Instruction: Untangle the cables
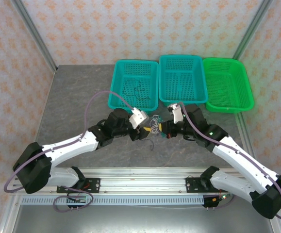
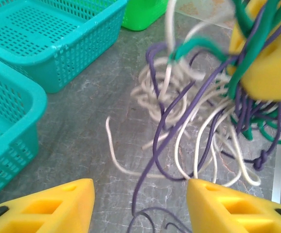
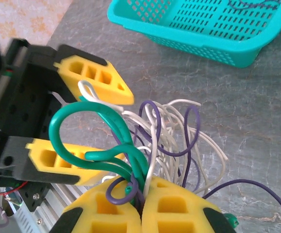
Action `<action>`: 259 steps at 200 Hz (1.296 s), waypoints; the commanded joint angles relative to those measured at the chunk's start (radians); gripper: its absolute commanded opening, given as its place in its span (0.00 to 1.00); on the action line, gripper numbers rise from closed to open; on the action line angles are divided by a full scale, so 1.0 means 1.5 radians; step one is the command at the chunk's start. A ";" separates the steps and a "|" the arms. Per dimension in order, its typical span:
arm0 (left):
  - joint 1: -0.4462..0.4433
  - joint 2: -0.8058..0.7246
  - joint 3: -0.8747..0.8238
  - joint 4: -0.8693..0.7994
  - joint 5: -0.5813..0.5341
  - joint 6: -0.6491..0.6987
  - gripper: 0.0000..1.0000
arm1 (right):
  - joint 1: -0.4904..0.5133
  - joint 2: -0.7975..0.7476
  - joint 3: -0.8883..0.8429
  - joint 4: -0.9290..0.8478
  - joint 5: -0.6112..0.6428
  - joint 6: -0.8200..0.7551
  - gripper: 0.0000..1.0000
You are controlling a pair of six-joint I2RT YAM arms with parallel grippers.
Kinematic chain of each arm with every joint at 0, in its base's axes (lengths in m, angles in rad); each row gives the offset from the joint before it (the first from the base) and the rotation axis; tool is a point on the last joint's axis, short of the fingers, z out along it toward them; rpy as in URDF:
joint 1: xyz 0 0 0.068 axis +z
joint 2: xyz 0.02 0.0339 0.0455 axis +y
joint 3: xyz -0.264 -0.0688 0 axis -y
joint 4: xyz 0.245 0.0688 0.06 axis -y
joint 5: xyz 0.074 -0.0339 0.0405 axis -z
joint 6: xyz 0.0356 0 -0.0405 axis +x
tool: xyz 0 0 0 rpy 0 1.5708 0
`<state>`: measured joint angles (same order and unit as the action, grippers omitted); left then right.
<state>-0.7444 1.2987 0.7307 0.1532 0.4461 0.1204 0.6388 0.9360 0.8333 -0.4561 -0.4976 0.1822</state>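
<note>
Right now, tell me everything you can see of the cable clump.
The clump is a loose knot of thin, floppy wires: white, purple and green, plastic-coated by the look. It sits between the two grippers. The right gripper is shut on a bunch of green, purple and white strands; the rest loop down onto the grey table, where some loose ends lie. A green loop arcs between the open fingers of the left gripper, and a white strand lies against its upper finger.

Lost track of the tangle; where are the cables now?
Top view: the cables are mid-table, in front of the teal baskets, clamped in the right gripper, left gripper alongside.
</note>
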 commanded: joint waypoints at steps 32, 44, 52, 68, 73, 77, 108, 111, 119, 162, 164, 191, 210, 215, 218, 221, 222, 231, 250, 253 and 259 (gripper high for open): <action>-0.005 0.093 -0.010 0.217 -0.001 -0.118 0.46 | 0.003 -0.010 -0.006 0.079 -0.087 0.022 0.00; -0.004 0.108 0.002 0.219 -0.011 -0.121 0.34 | 0.003 -0.015 -0.003 0.065 -0.059 0.021 0.00; -0.004 0.112 0.009 0.214 -0.013 -0.122 0.26 | 0.003 -0.020 0.001 0.046 -0.016 0.021 0.00; -0.005 0.107 0.014 0.194 -0.026 -0.124 0.13 | 0.003 -0.029 0.002 0.005 0.090 0.023 0.00; -0.004 0.103 0.013 0.187 -0.035 -0.124 0.10 | 0.003 -0.032 -0.001 -0.004 0.122 0.028 0.00; -0.004 0.100 0.011 0.181 -0.042 -0.125 0.08 | 0.003 -0.033 -0.005 -0.008 0.145 0.033 0.00; -0.004 0.075 0.022 0.094 -0.109 -0.136 0.00 | 0.003 -0.011 -0.050 -0.005 0.251 0.074 0.00; -0.004 0.075 0.026 0.078 -0.111 -0.136 0.00 | 0.003 -0.007 -0.055 -0.003 0.258 0.078 0.00; -0.004 0.070 0.032 0.057 -0.110 -0.137 0.00 | 0.003 0.008 -0.066 0.001 0.285 0.091 0.03; -0.004 0.014 0.008 0.035 -0.119 -0.159 0.00 | -0.017 0.066 -0.099 -0.067 0.564 0.230 0.18; -0.004 0.010 0.007 0.034 -0.120 -0.160 0.00 | -0.021 0.066 -0.102 -0.069 0.569 0.238 0.18; -0.004 -0.046 -0.012 0.018 -0.129 -0.180 0.00 | -0.091 0.043 -0.166 -0.062 0.545 0.305 0.23; -0.004 -0.089 -0.032 0.021 -0.137 -0.198 0.00 | -0.118 0.032 -0.214 -0.036 0.503 0.335 0.21; -0.004 -0.096 -0.036 0.023 -0.135 -0.200 0.00 | -0.120 0.029 -0.224 -0.027 0.489 0.335 0.20; -0.004 -0.099 -0.038 0.022 -0.134 -0.202 0.00 | -0.120 0.027 -0.229 -0.021 0.480 0.333 0.19; -0.003 -0.101 -0.039 0.021 -0.133 -0.203 0.00 | -0.120 0.024 -0.233 -0.013 0.471 0.329 0.19; -0.004 -0.102 -0.039 0.021 -0.133 -0.203 0.00 | -0.120 0.023 -0.234 -0.009 0.465 0.326 0.19; -0.004 -0.103 -0.039 0.010 -0.131 -0.204 0.00 | -0.120 0.007 -0.247 0.024 0.417 0.303 0.19; -0.004 -0.094 -0.043 -0.002 -0.132 -0.208 0.00 | -0.119 -0.049 -0.266 0.103 0.310 0.258 0.33; -0.004 -0.092 -0.045 -0.003 -0.131 -0.210 0.00 | -0.117 -0.060 -0.267 0.114 0.293 0.249 0.37; -0.005 -0.088 -0.047 -0.004 -0.130 -0.212 0.00 | -0.111 -0.076 -0.268 0.135 0.269 0.232 0.46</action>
<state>-0.7567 1.1526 0.6876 0.1825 0.2749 -0.1684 0.4610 0.9272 0.4370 -0.4297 0.0898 0.6037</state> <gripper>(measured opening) 0.050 0.333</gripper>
